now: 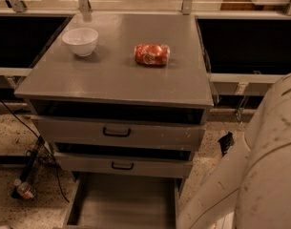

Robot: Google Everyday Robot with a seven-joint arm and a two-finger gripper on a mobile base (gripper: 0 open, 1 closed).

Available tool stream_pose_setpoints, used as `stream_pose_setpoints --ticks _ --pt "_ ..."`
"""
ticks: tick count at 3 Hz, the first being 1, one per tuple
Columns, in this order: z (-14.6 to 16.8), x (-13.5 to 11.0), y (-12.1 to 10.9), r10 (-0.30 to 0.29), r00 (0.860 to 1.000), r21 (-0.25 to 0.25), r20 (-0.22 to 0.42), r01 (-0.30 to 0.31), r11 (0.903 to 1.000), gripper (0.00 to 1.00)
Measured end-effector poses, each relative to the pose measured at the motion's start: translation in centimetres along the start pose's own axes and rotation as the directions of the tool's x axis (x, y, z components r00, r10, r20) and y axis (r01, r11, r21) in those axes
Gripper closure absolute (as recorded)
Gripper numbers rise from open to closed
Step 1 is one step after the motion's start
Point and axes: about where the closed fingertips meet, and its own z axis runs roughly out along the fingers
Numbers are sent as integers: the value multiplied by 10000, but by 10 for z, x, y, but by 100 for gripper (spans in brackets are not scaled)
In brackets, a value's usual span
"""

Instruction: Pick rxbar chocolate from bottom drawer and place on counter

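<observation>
Three grey drawers stand pulled out below the counter, a broad flat top of smooth, faintly glossy grey paint. On it sit a round white bowl at the back left and a crinkled, shiny red-orange soda can near the middle, well apart. The top drawer and middle drawer are shallow, with black loop handles. The bottom drawer, lowest and deepest, shows a plain flat grey floor; the rxbar chocolate cannot be seen in the part that shows. The robot's scuffed white arm fills the lower right; the tool cannot be made out, so its grip cannot be told.

Smooth, slightly glossy painted counter, glossy white bowl, shiny can, scuffed arm, tool's grip unclear
</observation>
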Motion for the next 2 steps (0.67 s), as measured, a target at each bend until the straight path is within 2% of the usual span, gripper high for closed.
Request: stream_pose_setpoints --ticks 1,2 --pt "7 9 10 -133 9991 -144 -396 127 9998 100" --pt "31 11 32 -522 9949 -365 -864 492 9981 100"
